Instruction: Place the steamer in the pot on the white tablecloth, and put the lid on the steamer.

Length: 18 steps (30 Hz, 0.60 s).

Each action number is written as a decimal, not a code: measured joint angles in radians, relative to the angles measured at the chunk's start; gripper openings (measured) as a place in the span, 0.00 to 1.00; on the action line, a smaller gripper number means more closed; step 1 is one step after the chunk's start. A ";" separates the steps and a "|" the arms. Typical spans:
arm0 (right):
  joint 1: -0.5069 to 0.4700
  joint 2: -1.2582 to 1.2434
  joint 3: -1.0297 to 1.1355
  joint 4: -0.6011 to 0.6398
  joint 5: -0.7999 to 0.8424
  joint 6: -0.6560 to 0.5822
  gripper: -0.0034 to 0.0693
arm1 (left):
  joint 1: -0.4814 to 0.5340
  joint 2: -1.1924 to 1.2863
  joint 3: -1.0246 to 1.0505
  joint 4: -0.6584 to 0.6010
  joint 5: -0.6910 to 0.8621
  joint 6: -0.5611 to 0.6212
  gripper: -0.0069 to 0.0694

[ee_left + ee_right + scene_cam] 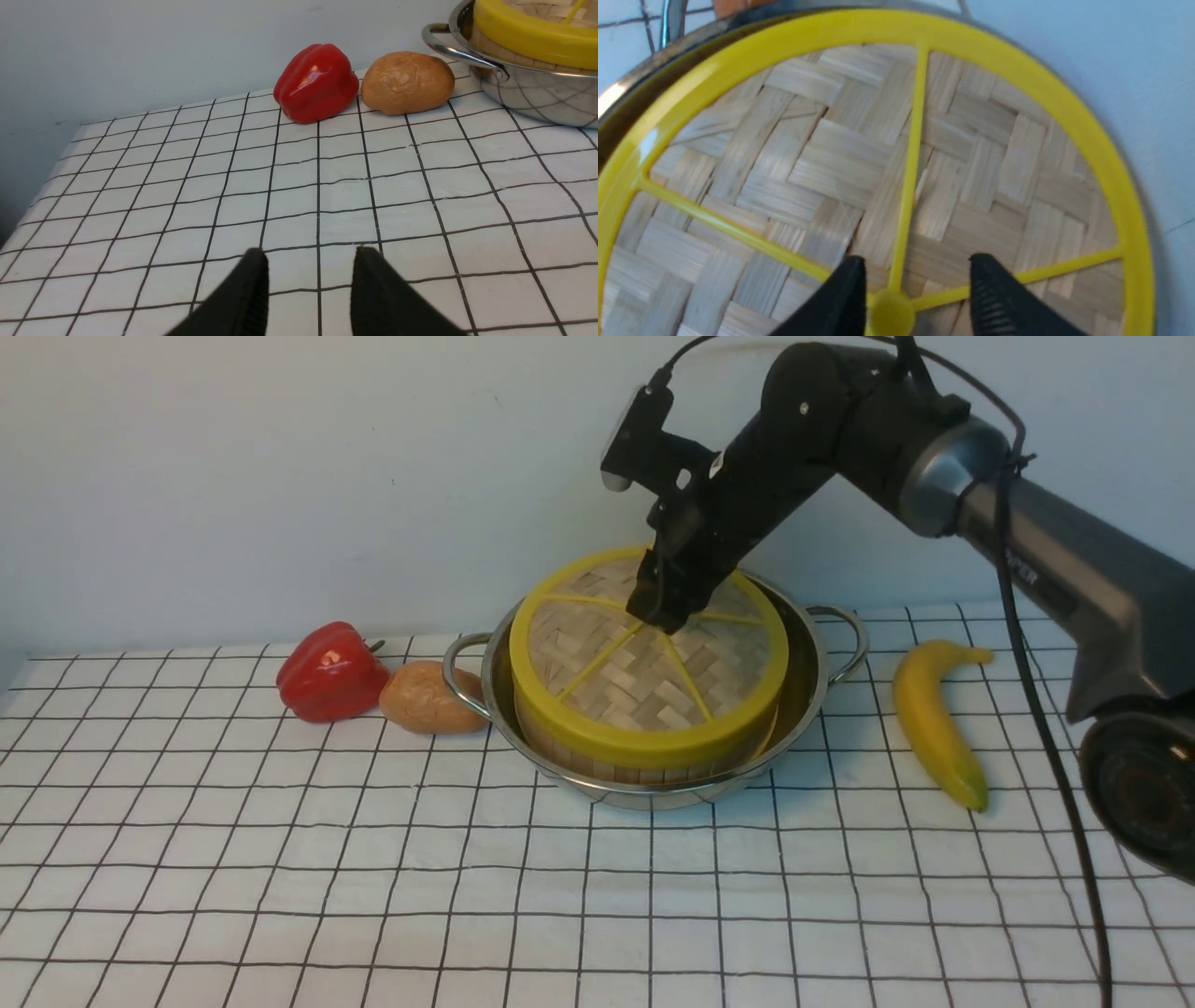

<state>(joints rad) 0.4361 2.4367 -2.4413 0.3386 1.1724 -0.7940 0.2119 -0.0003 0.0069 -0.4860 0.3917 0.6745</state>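
The pot point(803, 691) stands on the white tablecloth point(373, 896) near the back wall. The steamer point(635, 761) sits inside it, with only its slatted side wall showing. The lid point(644, 663) lies flat on top of the steamer. My right gripper point(661, 614) is down on the lid's centre. In the right wrist view it point(915, 263) is open, its fingers standing either side of the yellow hub point(892, 317). My left gripper point(310, 254) is open and empty low over the cloth, apart from the pot point(528, 98). It does not show in the front view.
A red pepper point(329, 672) and a brown potato-like lump point(428, 698) lie just left of the pot, the lump close to its handle. A banana point(934, 719) lies to the right of the pot. The wall stands close behind the pot.
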 joint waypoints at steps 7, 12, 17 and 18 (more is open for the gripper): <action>0.000 0.000 -0.181 -0.122 0.045 0.098 0.85 | 0.000 0.000 0.000 0.000 0.000 0.000 0.41; -0.001 0.001 -0.341 -0.284 0.056 0.291 0.80 | 0.000 0.000 0.000 0.000 0.000 0.000 0.41; -0.013 -0.031 -0.475 -0.504 0.055 0.609 0.33 | 0.000 0.000 0.000 0.000 0.000 0.000 0.41; -0.017 -0.051 -0.479 -0.554 0.055 0.680 0.17 | 0.000 0.000 0.000 0.000 0.000 0.000 0.41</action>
<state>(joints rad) 0.4189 2.3860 -2.9204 -0.2158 1.2278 -0.1140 0.2119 -0.0003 0.0069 -0.4860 0.3917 0.6745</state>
